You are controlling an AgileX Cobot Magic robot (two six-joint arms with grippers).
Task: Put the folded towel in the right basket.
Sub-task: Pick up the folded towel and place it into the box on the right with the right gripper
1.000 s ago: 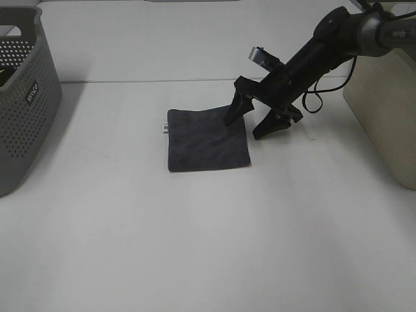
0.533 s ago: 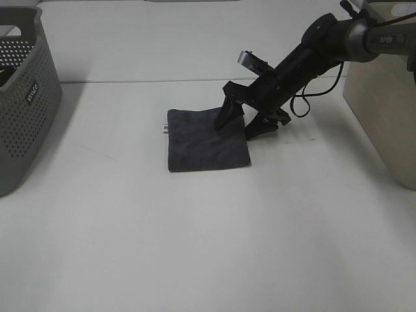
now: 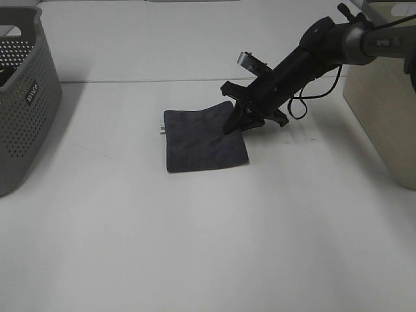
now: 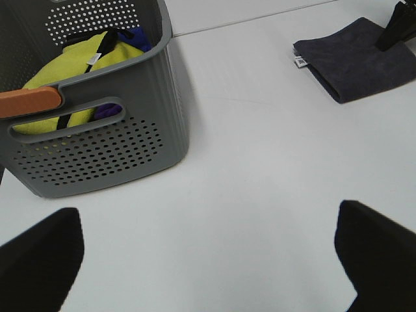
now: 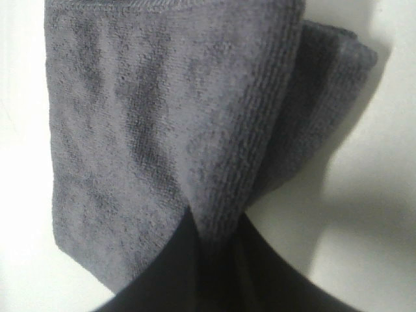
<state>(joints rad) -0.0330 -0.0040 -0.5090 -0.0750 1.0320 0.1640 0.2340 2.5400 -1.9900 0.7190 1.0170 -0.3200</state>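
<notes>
The folded dark grey towel [image 3: 201,140] lies on the white table [image 3: 208,247], midway across and towards the back. My right gripper [image 3: 237,120] is shut on the towel's far right edge and lifts that corner slightly. In the right wrist view the towel [image 5: 162,110] fills the frame, bunched between the dark fingers [image 5: 188,273]. The right basket [image 3: 383,110] is beige and stands at the table's right edge. My left gripper [image 4: 205,221] is open and empty above the table, near the grey basket [image 4: 97,130]. The towel [image 4: 357,58] lies far from it.
The grey perforated basket [image 3: 23,97] stands at the left edge and holds yellow, blue and purple cloths [image 4: 84,58]. A black cable [image 3: 302,97] hangs from the right arm. Bare table lies between the towel and the beige basket.
My right gripper moved left over the towel's right edge and closed on it. The towel's far right corner has risen and the towel has shifted slightly left.
</notes>
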